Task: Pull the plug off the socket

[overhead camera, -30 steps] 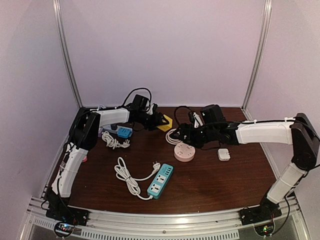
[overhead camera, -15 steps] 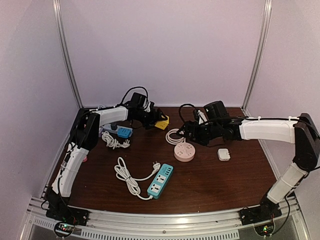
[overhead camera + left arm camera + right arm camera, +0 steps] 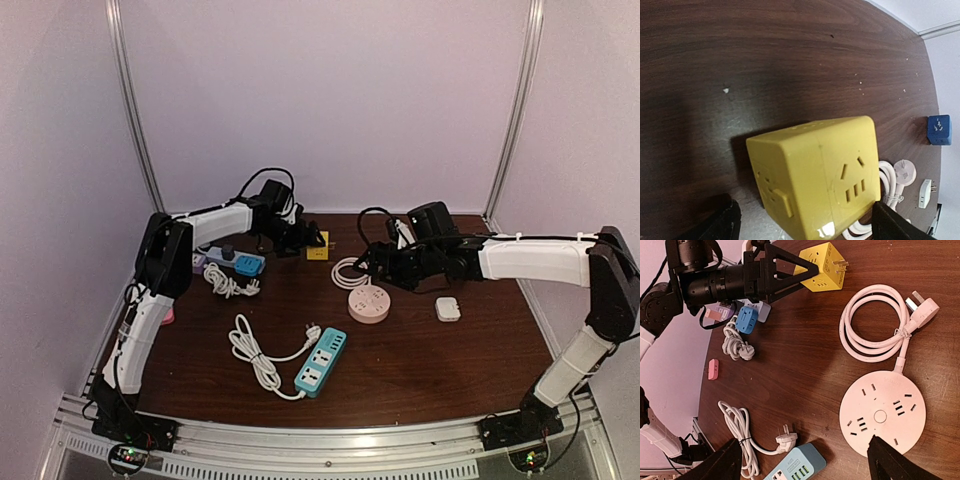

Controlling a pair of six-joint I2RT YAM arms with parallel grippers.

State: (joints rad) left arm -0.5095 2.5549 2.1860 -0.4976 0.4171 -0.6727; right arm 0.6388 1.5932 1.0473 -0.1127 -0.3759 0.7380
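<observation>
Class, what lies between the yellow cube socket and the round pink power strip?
A coiled white cable with its plug, clearest in the right wrist view.

Yellow cube socket (image 3: 815,170) rests on table (image 3: 765,50) between open hand (image 3: 802,222) fingers.

Cropped fingers, a half-covered cord
In the left wrist view the bottom edge leaves only the tips of the fingers (image 3: 720,225) of the left hand (image 3: 302,240), and the yellow cube socket (image 3: 815,175) covers part of a white cable coil (image 3: 888,175). The right wrist view crops the fingers (image 3: 722,462) of the right hand (image 3: 365,262) and the teal power strip (image 3: 800,465). From above, contact between left hand and socket is too small to tell.
</observation>
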